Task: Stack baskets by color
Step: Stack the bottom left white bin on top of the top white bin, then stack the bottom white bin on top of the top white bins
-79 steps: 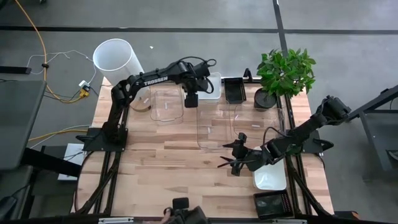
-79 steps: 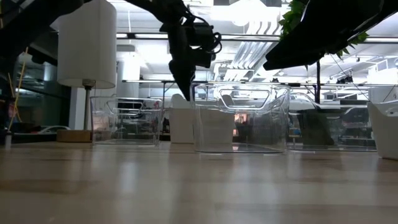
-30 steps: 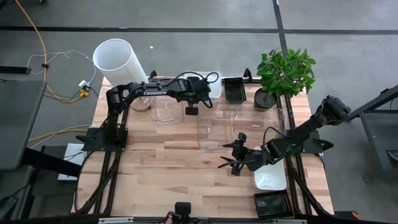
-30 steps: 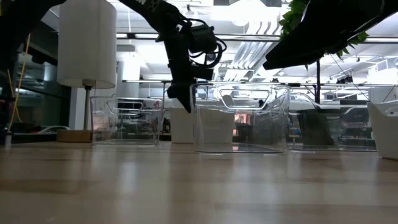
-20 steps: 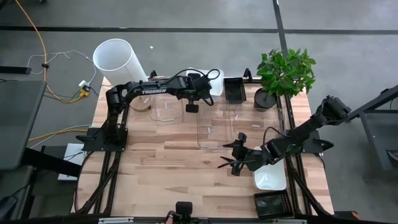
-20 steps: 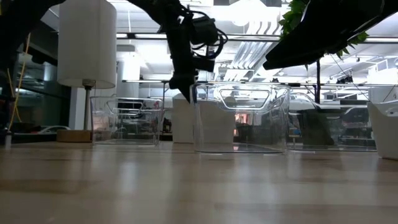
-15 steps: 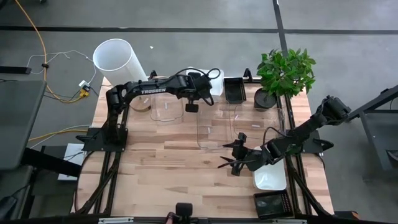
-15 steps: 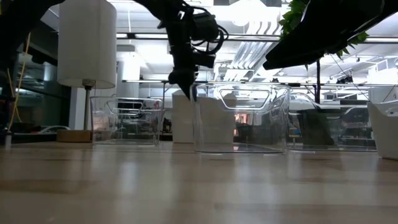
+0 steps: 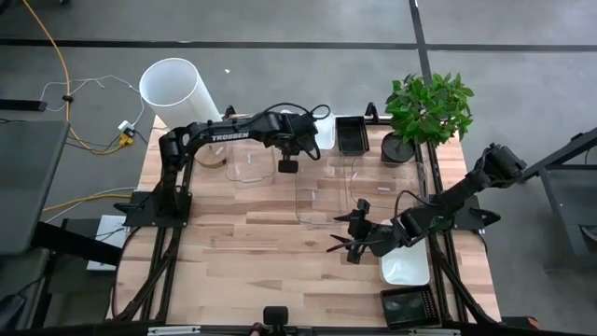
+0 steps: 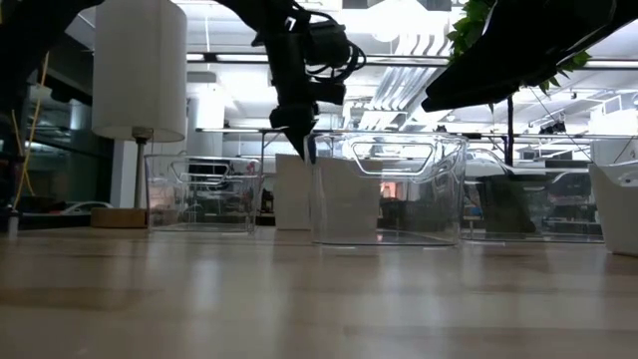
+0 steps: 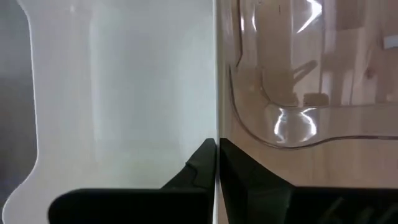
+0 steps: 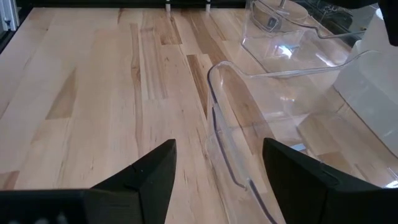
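Note:
A white basket (image 9: 322,126) stands at the table's far centre, and my left gripper (image 9: 298,142) is shut on its rim; in the low view the fingertips (image 10: 304,150) sit at the basket's top edge (image 10: 291,158). Three clear baskets stand on the table: one at the left (image 9: 250,159), one in the middle (image 9: 322,191), one at the right (image 9: 382,182). My right gripper (image 9: 350,231) hangs open by the middle clear basket's near side, whose rim (image 12: 214,118) reaches in between the fingers without visibly touching them. My left gripper pinches the white basket's thin side wall at its rim (image 11: 216,93), one finger inside the basket and one outside. The fingers come from above, slanting steeply down. The basket's bottom still rests on the table.
A second white basket (image 9: 406,264) lies under the right arm. Black baskets sit at the near right corner (image 9: 408,304) and far centre (image 9: 352,136). A potted plant (image 9: 427,110) stands far right, and a big white cylinder (image 9: 173,88) far left. Bare wood lies near left.
My left gripper has closed on the white basket's wall. In the low view, the basket's top edge stands about as high as before. The right arm has kept still.

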